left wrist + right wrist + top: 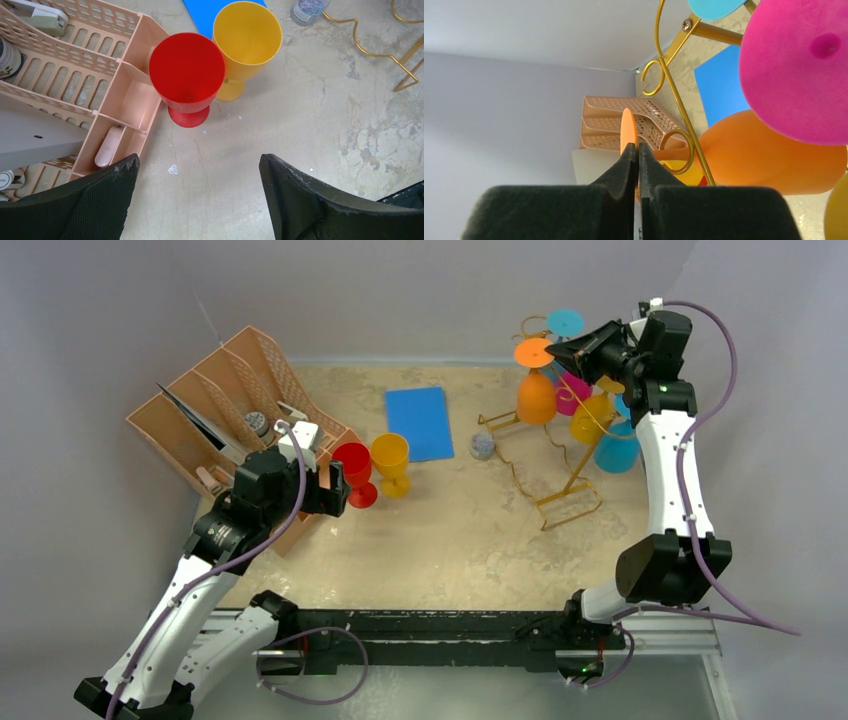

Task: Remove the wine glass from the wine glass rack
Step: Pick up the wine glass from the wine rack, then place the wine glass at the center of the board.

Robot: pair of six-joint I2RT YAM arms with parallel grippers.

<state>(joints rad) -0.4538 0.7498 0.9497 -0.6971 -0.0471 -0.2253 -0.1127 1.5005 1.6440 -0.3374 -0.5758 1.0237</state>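
Observation:
The gold wire wine glass rack (566, 498) stands at the back right, with several upside-down glasses hanging on its rails. An orange wine glass (537, 398) hangs at the left end. My right gripper (562, 352) is shut on the thin edge of its round orange foot (628, 125), next to the curled gold rail (674, 90); its bowl (774, 155) shows beyond. A pink glass (799, 65) hangs beside it. My left gripper (199, 165) is open and empty above the table, near an upright red glass (186, 70) and an upright yellow glass (247, 35).
A brown slotted organizer tray (230, 400) with small items sits at the back left, close to my left arm. A blue sheet (418, 423) and a small jar (482, 446) lie mid-table. Yellow (592, 420) and blue (617, 450) glasses hang on the rack.

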